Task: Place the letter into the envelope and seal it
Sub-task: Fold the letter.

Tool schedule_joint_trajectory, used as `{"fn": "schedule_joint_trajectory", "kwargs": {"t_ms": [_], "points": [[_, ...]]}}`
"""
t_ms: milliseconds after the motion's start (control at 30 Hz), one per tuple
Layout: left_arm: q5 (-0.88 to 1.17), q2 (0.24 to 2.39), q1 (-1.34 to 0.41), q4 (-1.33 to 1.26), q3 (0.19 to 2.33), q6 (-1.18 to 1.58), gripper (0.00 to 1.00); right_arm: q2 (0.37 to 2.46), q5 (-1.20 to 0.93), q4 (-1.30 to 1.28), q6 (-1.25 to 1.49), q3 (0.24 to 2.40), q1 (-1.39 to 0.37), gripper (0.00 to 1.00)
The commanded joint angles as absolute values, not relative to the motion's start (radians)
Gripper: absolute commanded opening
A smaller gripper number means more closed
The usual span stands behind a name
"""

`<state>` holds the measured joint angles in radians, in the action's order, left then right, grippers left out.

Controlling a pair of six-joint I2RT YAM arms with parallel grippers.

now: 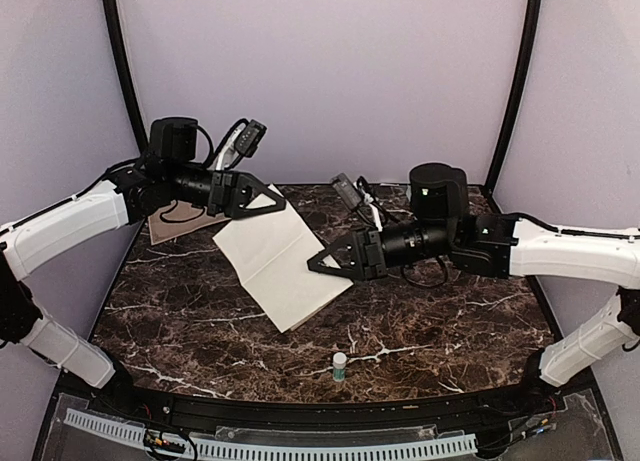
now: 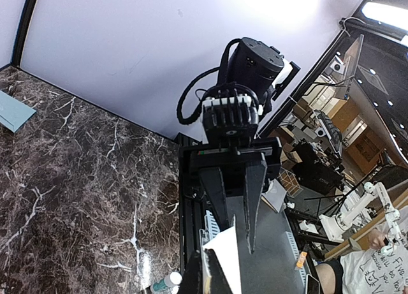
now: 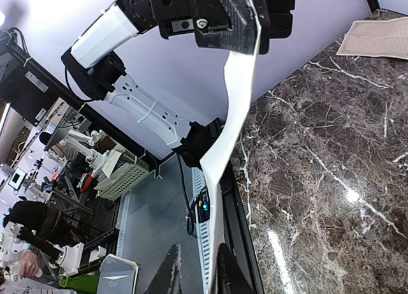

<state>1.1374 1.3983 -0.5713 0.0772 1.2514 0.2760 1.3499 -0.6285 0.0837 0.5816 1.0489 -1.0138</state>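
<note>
In the overhead view, a small white glue stick (image 1: 340,366) stands upright at the bottom centre, close to the front edge of the dark marble table (image 1: 450,321). Bare marble spreads to its left and right across the lower part of the frame.

Above it, at mid-frame, is the letter (image 1: 275,266), a white sheet with one fold line, slanting from upper left to lower right. The left gripper (image 1: 275,203) is clenched on its upper corner. The right wrist view shows the sheet hanging from those fingers and bowing downward, lifted off the table there. The right gripper (image 1: 315,264) sits at the sheet's right edge. In its own camera the fingers (image 3: 171,271) stand a little apart with the paper's edge running between them and a gap on one side, so they seem released rather than pinching.

Farther back, at the upper left, a tan creased sheet (image 1: 175,221) lies flat under the left arm, beside the table's left edge.

The envelope (image 2: 13,111) shows only in the left wrist view, as a pale teal corner lying flat on the marble at the left edge of the frame, near the back wall and well apart from both grippers.
</note>
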Motion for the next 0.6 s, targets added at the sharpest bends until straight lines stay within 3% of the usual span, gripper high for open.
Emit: {"fn": "schedule_joint_trajectory", "kwargs": {"t_ms": [0, 67, 133, 167, 200, 233, 333, 467, 567], "points": [[1.159, 1.363, -0.572, 0.046, 1.217, 0.29, 0.0, 1.382, -0.664, 0.14, 0.57, 1.107, -1.025, 0.1], [1.158, 1.362, -0.572, 0.036, 1.208, 0.3, 0.0, 1.388, -0.657, 0.135, 0.566, 1.117, -1.025, 0.0], [1.134, 1.359, -0.572, 0.052, 1.21, 0.285, 0.11, 1.382, -0.639, 0.129, 0.562, 1.117, -1.025, 0.0], [1.098, 1.351, -0.572, 0.069, 1.213, 0.277, 0.28, 1.374, -0.626, 0.128, 0.56, 1.114, -1.025, 0.0], [1.073, 1.337, -0.572, 0.077, 1.218, 0.261, 0.37, 1.367, -0.615, 0.13, 0.56, 1.109, -1.025, 0.0], [1.015, 1.328, -0.572, 0.093, 1.221, 0.251, 0.51, 1.36, -0.605, 0.132, 0.56, 1.103, -1.025, 0.0], [0.833, 1.279, -0.571, 0.134, 1.246, 0.197, 0.73, 1.343, -0.578, 0.133, 0.564, 1.089, -1.025, 0.0], [0.623, 1.234, -0.571, 0.242, 1.311, 0.122, 0.81, 1.33, -0.549, 0.13, 0.566, 1.072, -1.023, 0.0], [0.583, 1.223, -0.571, 0.328, 1.361, 0.091, 0.82, 1.325, -0.532, 0.129, 0.565, 1.066, -1.024, 0.0]]}}
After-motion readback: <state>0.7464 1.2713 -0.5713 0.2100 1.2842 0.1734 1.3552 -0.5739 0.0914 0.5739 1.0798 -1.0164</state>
